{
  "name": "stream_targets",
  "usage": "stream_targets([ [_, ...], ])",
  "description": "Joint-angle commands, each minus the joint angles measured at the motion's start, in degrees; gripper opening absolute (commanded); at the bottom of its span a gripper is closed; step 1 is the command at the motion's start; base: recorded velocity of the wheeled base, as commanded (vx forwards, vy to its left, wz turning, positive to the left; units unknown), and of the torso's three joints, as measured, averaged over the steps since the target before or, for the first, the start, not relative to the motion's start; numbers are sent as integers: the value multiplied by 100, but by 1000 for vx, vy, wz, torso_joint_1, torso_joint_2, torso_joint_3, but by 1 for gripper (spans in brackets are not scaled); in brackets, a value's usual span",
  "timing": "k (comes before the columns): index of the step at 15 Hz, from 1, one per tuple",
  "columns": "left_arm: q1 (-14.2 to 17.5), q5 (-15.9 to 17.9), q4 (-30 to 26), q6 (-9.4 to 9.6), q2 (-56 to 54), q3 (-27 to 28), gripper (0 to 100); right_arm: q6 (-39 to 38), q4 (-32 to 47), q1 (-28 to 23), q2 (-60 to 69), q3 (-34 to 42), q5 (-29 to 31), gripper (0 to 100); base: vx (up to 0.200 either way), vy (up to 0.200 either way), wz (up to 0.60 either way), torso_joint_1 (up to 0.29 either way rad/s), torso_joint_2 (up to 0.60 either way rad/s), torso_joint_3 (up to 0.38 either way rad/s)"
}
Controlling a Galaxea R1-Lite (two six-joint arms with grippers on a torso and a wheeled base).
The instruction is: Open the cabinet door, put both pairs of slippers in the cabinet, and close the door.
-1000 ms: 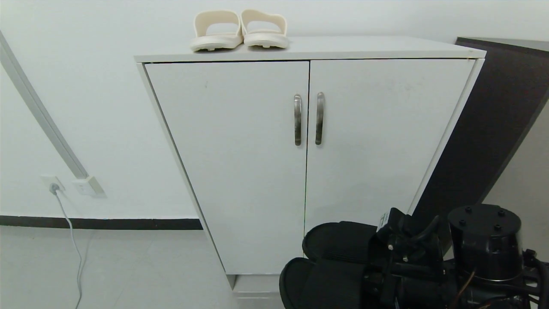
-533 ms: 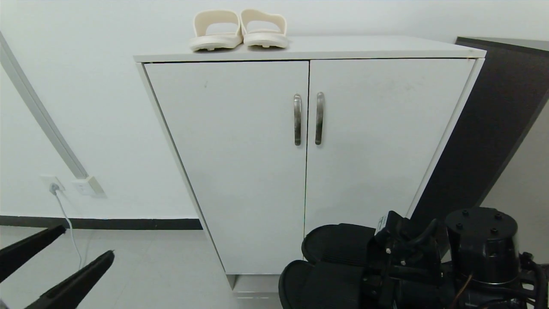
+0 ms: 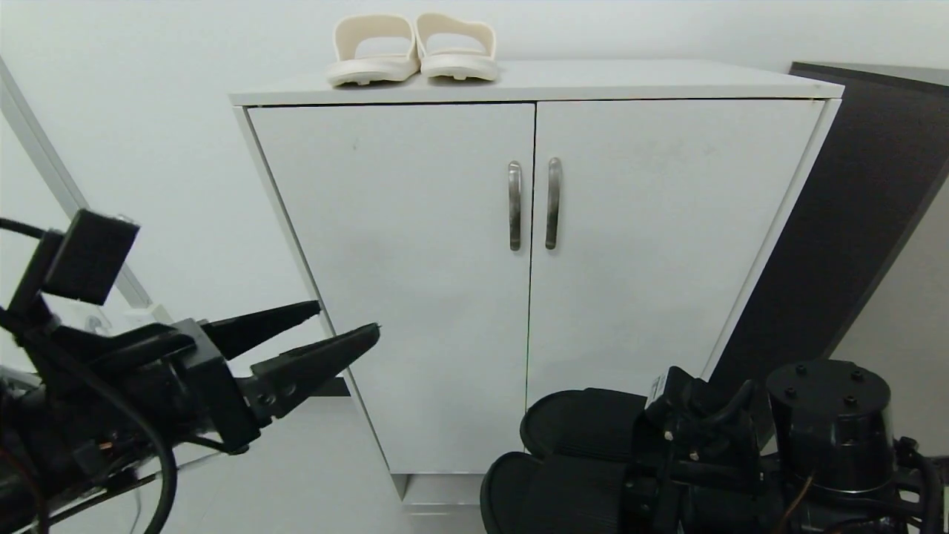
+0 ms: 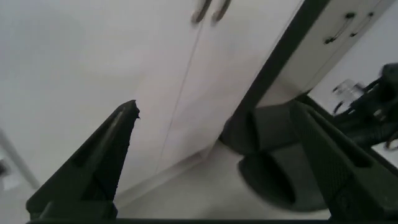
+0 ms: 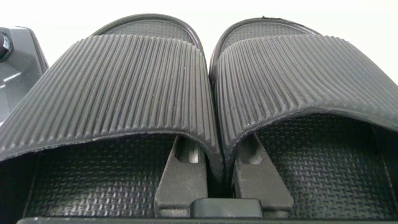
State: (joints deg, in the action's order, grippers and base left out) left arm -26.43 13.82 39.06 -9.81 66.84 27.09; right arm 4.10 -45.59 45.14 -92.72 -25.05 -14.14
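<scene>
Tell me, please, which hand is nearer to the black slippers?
Right: the right hand grips the black slippers themselves. The left hand is open, apart, off to their left.

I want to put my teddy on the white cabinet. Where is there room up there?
On the white two-door cabinet, the top is bare from the cream open-toed slippers rightward to the edge by the dark panel. A smaller bare strip lies left of them. Only their spot is taken.

A grey conduit [image 3: 33,133] slants down the white wall [image 3: 163,148]; a dark panel [image 3: 860,222] stands rightward.
</scene>
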Motion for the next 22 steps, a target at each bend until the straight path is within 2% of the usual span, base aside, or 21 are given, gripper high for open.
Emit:
stream_targets([
  [1, -583, -284, 128, -29, 1094, 666, 100, -5, -2, 3, -18, 0, -1, 0, 0, 0, 0, 0, 0, 0],
  [4, -996, -266, 304, -29, 1903, 1492, 100, -5, -2, 3, -18, 0, -1, 0, 0, 0, 0, 0, 0, 0],
  [7, -1251, -222, 304, -21, 2738, 2477, 100, -5, -20, -5, -141, -26, -1, 0, 0, 0, 0, 0, 0, 0],
  [8, -1312, -152, 295, -21, 2914, 2749, 100, -5, -46, 3, -185, -9, -10, 0, 0, 0, 0, 0, 0, 0],
  [10, -1321, 279, 225, -56, 3116, 3154, 100, -5, -116, -5, -229, 0, -1, 0, 0, 0, 0, 0, 0, 0],
  [11, -1312, 551, 225, -161, 3283, 3391, 100, -5, -143, -5, -229, 0, -1, 0, 0, 0, 0, 0, 0, 0],
  [12, -1312, 657, 225, -258, 3344, 3479, 100, -5, -152, -5, -220, 0, -1, 0, 0, 0, 0, 0, 0, 0],
  [13, -1295, 885, 234, -442, 3415, 3602, 100, -5, -152, 3, -229, 0, -1, 0, 0, 0, 0, 0, 0, 0],
  [14, -1224, 1202, 234, -838, 3450, 3742, 100, -5, -152, 3, -220, -9, -1, 0, 0, 0, 0, 0, 0, 0],
  [15, -1172, 1360, 260, -1216, 3502, 3901, 100, -5, -152, 3, -229, -9, -10, 0, 0, 0, 0, 0, 0, 0],
  [16, -1110, 1377, 269, -1330, 3590, 4085, 100, -5, -152, 3, -229, -9, -10, 0, 0, 0, 0, 0, 0, 0],
  [20, -855, 1333, 172, -1313, 3845, 4402, 100, -14, -187, -5, -273, -44, -1, 0, 0, 0, 0, 0, 0, 0],
  [22, -802, 1316, -109, -1198, 3872, 4560, 100, -5, -196, -5, -273, -26, -1, 0, 0, 0, 0, 0, 0, 0],
])
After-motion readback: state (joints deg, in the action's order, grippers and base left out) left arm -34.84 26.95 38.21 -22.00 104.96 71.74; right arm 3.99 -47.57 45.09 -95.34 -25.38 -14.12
